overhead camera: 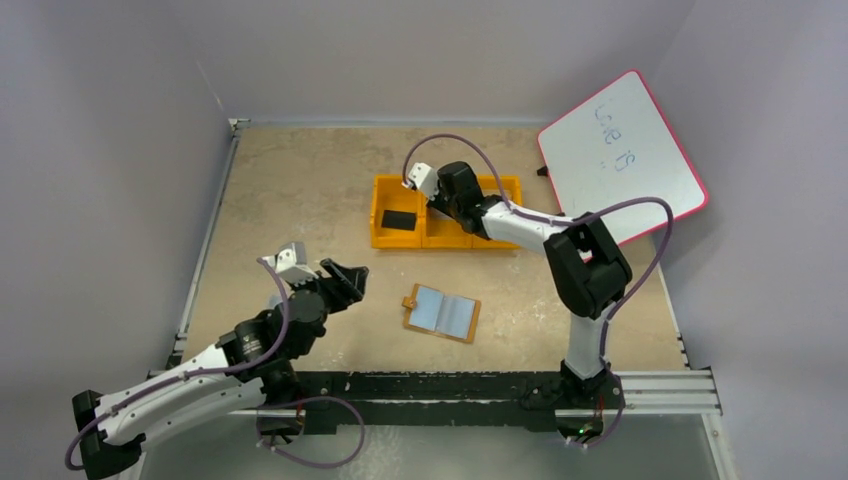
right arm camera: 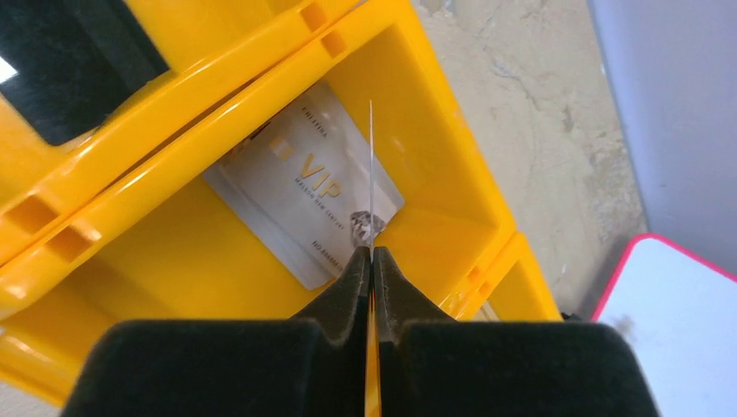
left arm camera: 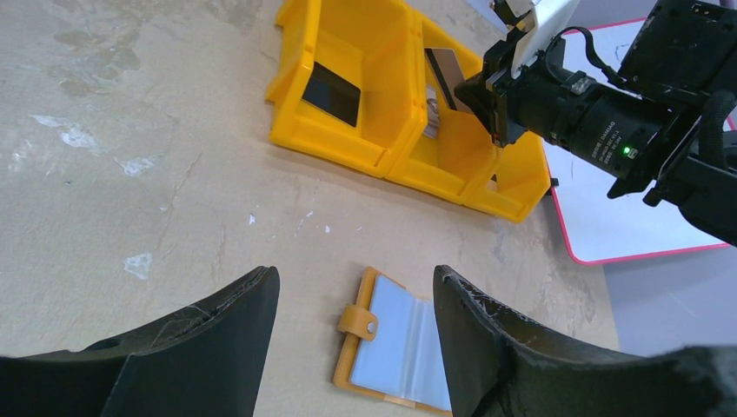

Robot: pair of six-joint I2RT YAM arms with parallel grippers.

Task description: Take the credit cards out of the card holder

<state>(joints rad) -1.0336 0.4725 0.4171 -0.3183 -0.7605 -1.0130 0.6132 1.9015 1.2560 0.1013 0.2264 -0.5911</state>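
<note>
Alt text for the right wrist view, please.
The right claw is shut on a thin card, seen edge-on, above the middle compartment of a yellow tray where a silvery VIP card lies. A black card sits in the neighbouring compartment.

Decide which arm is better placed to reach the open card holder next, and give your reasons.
Left. The left gripper, open, hovers near the card holder; the right gripper is shut on a credit card over the orange tray.
</note>
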